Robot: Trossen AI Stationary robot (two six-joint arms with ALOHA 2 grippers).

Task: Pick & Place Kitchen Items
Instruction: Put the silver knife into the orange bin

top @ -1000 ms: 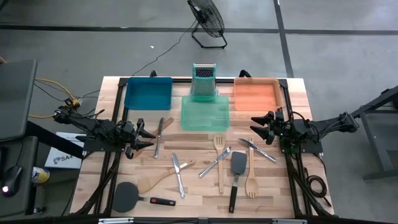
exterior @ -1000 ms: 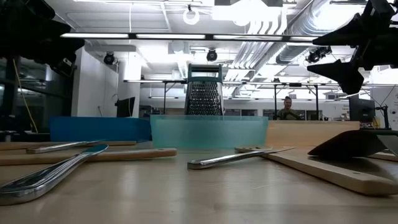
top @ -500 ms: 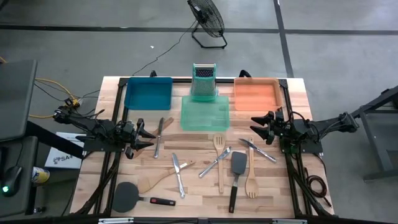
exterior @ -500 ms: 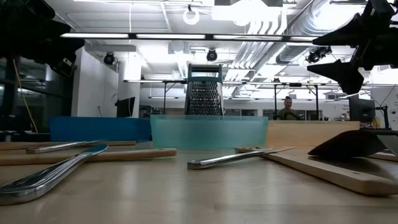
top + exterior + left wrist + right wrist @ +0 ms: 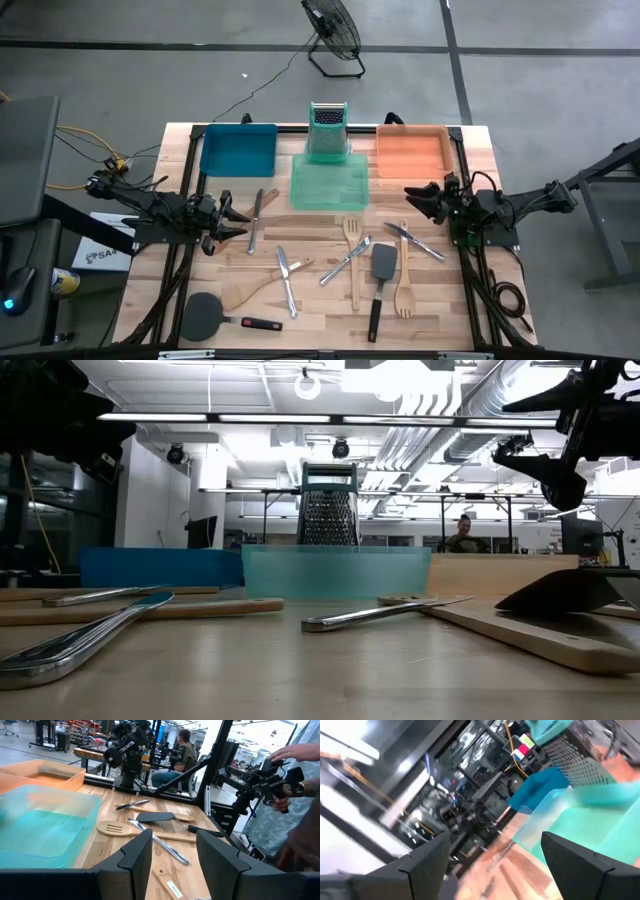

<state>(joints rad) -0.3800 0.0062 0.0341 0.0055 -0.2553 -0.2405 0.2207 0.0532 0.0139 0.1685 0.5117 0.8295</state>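
We are holding both tools above the surface (image 5: 180,275), nothing gripped, with every utensil lying loose on the wood.

The right tool (image 5: 413,196) is spread wide at the right edge, level with the near rim of the green tray (image 5: 329,185). Nearest it is the silver knife (image 5: 418,241), lying just toward the front and inward, its long axis running diagonally.

The left tool (image 5: 235,217) is only partly open, beside a silver fork (image 5: 256,218) lying nearly front-to-back.

We are judging the left arm closer to its piece.
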